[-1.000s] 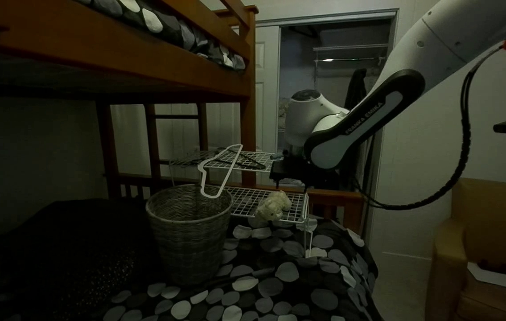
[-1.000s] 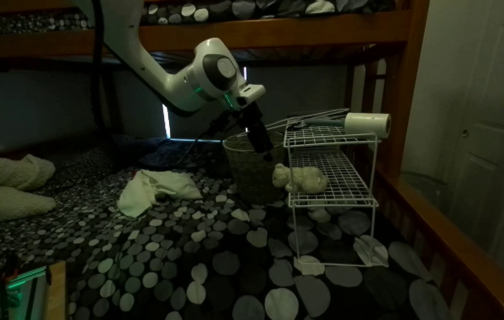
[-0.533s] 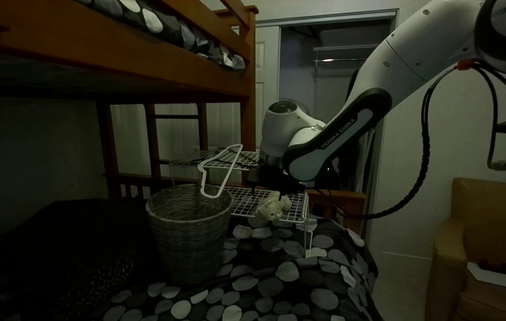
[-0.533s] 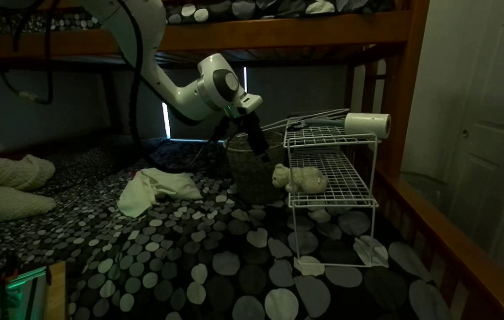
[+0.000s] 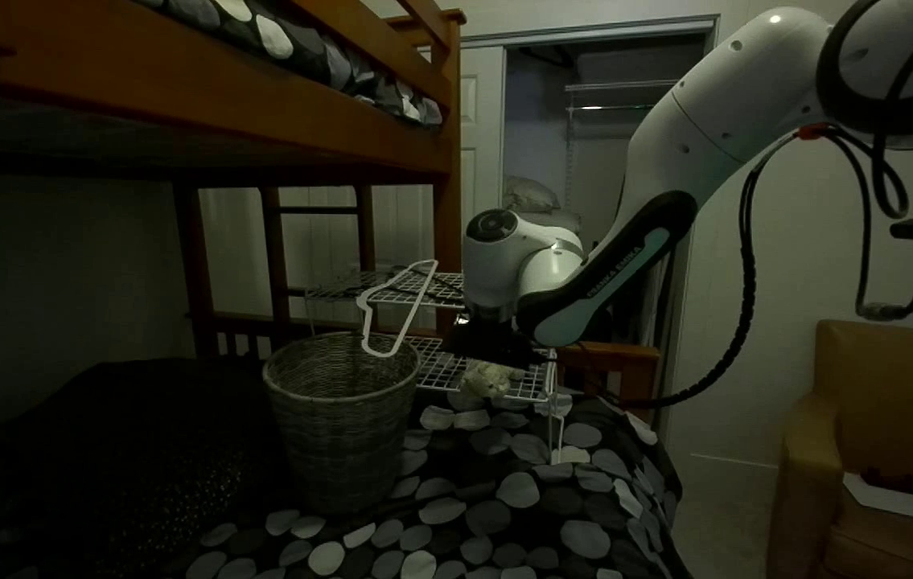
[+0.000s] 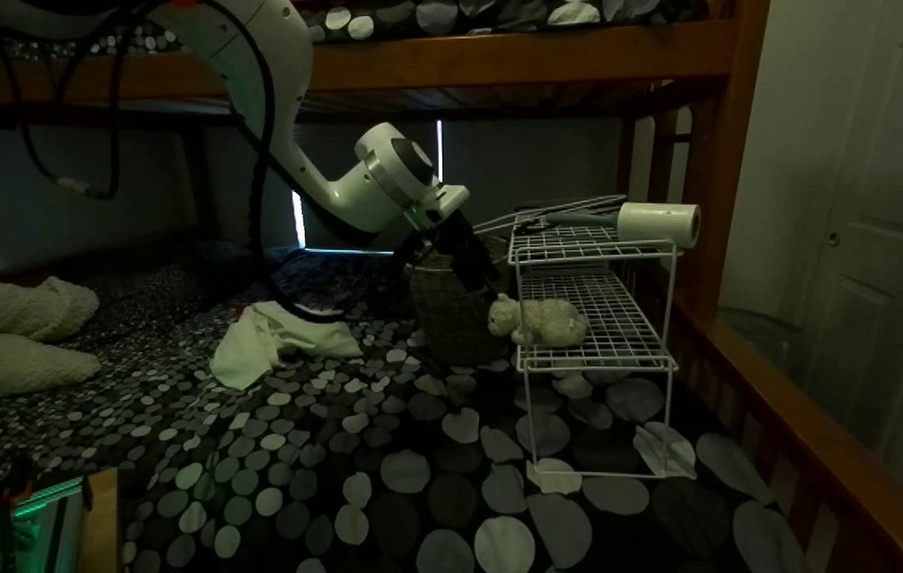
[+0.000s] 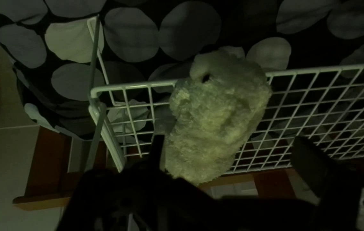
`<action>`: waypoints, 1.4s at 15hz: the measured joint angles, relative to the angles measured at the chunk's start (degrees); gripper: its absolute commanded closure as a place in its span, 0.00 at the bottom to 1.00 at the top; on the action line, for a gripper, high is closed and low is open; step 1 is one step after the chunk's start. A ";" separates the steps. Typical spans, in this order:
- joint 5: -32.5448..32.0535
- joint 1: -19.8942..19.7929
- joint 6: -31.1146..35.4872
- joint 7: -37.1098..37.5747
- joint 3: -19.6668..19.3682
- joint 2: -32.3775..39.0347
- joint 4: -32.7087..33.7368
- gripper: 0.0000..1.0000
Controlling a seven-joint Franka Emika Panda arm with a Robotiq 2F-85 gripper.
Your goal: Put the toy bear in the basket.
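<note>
The toy bear (image 5: 487, 380), small and pale cream, lies on the lower shelf of the white wire rack; it also shows in an exterior view (image 6: 550, 322) and the wrist view (image 7: 215, 112). My gripper (image 7: 228, 141) is open in the wrist view, with the left finger close beside the bear and the right finger well apart from it. In both exterior views the dark gripper (image 6: 489, 288) is just above the bear's level, near its head end, partly hiding it in an exterior view (image 5: 496, 354). The round woven basket (image 5: 343, 434) stands upright beside the rack, also seen behind my gripper (image 6: 455, 318).
The white wire rack (image 6: 594, 368) has an upper shelf above the bear, bearing a white roller (image 6: 658, 224). A white hanger (image 5: 365, 322) sticks out over the basket's rim. A white cloth (image 6: 280, 338) lies on the bed. The bunk's wooden rail (image 6: 499, 64) runs overhead.
The arm has come down and closer to the bear, first moving sideways toward the basket's side, then lowering. The bear, rack and basket have not moved.
</note>
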 measured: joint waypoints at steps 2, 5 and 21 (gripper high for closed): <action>-4.11 1.38 -0.63 5.60 -1.27 1.94 1.11 0.00; -4.69 2.12 -0.74 8.08 -1.51 4.58 2.46 0.00; -10.31 2.96 -2.85 13.01 -3.13 9.39 6.38 0.96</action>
